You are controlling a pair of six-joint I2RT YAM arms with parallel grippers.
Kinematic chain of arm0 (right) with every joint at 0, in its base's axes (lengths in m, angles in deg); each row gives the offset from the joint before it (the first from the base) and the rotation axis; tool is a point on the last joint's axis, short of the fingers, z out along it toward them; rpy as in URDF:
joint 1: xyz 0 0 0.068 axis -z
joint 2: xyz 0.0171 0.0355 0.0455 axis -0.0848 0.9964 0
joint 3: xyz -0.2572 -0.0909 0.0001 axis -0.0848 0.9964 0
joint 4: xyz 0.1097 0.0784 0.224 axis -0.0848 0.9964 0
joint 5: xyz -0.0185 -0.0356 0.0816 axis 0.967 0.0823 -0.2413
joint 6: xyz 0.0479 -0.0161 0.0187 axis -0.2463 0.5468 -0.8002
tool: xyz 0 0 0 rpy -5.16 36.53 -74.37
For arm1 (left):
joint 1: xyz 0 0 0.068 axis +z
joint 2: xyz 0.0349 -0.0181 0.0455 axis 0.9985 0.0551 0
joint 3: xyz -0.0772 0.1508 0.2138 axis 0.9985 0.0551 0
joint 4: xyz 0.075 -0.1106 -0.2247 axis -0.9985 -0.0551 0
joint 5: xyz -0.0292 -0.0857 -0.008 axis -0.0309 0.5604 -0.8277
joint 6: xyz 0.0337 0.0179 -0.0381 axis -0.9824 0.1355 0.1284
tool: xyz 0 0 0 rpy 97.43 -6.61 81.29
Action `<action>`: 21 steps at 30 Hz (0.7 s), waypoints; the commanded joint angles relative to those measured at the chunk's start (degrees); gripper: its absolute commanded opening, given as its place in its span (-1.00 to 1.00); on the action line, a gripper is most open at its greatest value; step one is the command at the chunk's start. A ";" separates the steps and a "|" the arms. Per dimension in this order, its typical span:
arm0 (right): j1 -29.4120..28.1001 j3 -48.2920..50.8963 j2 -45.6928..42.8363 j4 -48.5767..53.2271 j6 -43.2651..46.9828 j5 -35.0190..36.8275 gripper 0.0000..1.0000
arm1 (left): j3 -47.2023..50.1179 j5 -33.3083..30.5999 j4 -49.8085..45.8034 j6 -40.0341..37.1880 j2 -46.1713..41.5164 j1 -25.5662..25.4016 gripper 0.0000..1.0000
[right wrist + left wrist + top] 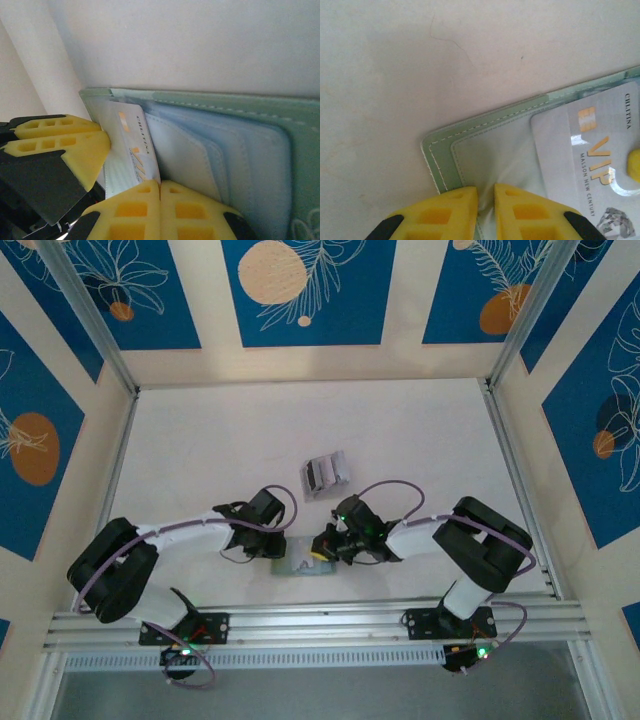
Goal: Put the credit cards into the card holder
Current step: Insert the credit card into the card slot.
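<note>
The stitched green card holder (485, 120) is pinched by the left gripper (485, 192); a glossy credit card (580, 145), pointed lengthwise into it, is touched by the right gripper (160, 187), jaws pressed together

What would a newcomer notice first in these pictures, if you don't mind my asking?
Probably the open green wallet near the front of the table. The left hand pinches its clear inner sleeve, while the closed right hand touches a silver VIP card lying in it. A pale stack sits just behind the wallet.
</note>
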 commanded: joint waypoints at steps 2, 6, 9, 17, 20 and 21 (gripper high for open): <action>-2.27 1.33 1.88 6.75 -3.01 6.11 -1.00 | 4.90 -0.37 -1.18 1.07 4.63 -2.15 -0.66; -4.32 -0.46 2.31 8.14 -2.21 7.57 -1.00 | 4.53 -0.01 -0.73 1.85 4.79 -3.07 -0.66; -4.78 -3.02 3.59 9.42 -0.05 6.08 -1.00 | 4.10 0.15 -0.53 2.20 5.00 -3.40 -0.66; -5.31 -9.95 3.47 20.26 8.35 4.63 -0.92 | 3.74 0.71 -1.07 3.15 3.90 -3.52 -0.66; -5.17 -12.01 4.22 22.42 10.82 3.01 -0.86 | 3.54 1.71 -0.90 3.61 2.85 -3.49 -0.64; -5.15 -12.69 4.75 22.71 11.51 2.35 -0.85 | 3.30 2.27 -0.78 3.69 2.48 -3.49 -0.62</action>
